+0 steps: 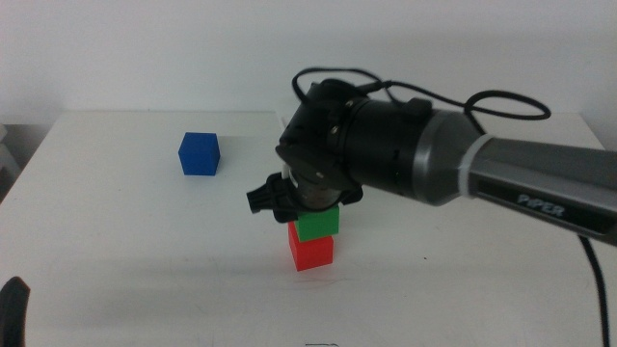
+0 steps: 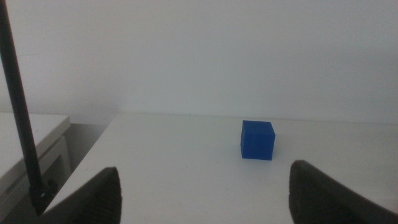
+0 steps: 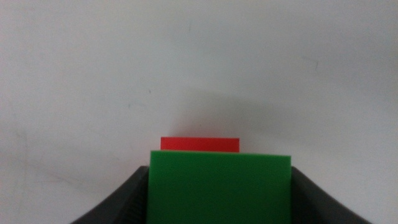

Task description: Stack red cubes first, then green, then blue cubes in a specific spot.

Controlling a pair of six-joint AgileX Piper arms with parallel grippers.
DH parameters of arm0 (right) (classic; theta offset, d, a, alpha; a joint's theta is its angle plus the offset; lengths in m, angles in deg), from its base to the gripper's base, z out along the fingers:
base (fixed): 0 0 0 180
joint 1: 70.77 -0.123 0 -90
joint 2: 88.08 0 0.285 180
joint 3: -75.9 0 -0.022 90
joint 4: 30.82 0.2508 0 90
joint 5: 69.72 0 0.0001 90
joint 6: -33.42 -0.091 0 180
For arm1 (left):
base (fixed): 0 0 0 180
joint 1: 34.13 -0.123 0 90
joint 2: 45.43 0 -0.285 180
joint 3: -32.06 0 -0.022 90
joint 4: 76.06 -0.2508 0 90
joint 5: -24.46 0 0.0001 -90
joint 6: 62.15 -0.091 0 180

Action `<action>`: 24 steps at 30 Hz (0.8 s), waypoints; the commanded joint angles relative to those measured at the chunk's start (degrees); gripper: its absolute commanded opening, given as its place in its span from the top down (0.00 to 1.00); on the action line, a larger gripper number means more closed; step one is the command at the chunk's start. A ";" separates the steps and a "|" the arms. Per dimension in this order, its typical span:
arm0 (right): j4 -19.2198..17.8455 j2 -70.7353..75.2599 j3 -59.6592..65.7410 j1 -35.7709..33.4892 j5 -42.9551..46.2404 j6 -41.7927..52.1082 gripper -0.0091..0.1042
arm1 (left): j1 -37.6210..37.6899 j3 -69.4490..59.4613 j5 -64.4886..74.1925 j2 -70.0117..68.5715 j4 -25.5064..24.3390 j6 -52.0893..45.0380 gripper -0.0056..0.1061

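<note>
Now one green cube [image 1: 317, 225] above one red cube [image 1: 310, 253], right gripper [image 3: 219, 186] fingers clasping green, one blue cube [image 1: 200, 153] apart.

Middle view overlooks the table [image 1: 116, 280]; left wrist view sits low, both sharing blue cube [image 1: 200, 153] (right wrist close-up)

wall [image 1: 145, 48]: plain white | table [image 1: 116, 251]: white | 2nd white table [image 2: 31, 134] beside

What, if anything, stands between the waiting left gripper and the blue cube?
Nothing visible does. In the left wrist view only bare white tabletop lies between the open left gripper and the small matte blue cube. The right gripper, with the green cube above the red cube, stands apart.
</note>
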 commanded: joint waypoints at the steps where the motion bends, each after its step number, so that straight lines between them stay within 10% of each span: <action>1: -2.68 2.34 -1.46 0.08 1.28 -0.20 0.93 | 0.16 0.16 -4.35 -0.96 0.43 0.56 0.15; 24: -3.53 -1.31 -1.46 0.08 2.30 -1.70 0.93 | 0.16 0.16 -4.35 -0.96 0.43 0.56 0.15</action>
